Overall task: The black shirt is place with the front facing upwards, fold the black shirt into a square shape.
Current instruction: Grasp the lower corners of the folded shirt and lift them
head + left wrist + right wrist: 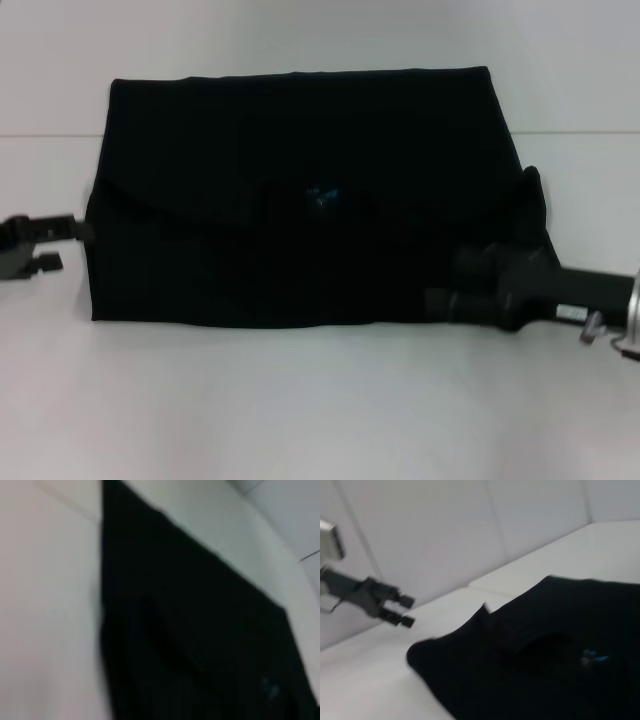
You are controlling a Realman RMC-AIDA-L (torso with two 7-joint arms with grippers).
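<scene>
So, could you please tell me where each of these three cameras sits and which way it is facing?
Head view: on the robot's head, looking down at the black shirt on the white table; left gripper and right gripper show at its sides.
Left wrist view: on the left arm, looking across the shirt; no robot parts visible.
Right wrist view: on the right arm, looking over the shirt toward the left gripper.
All three share the blue neck label.
</scene>
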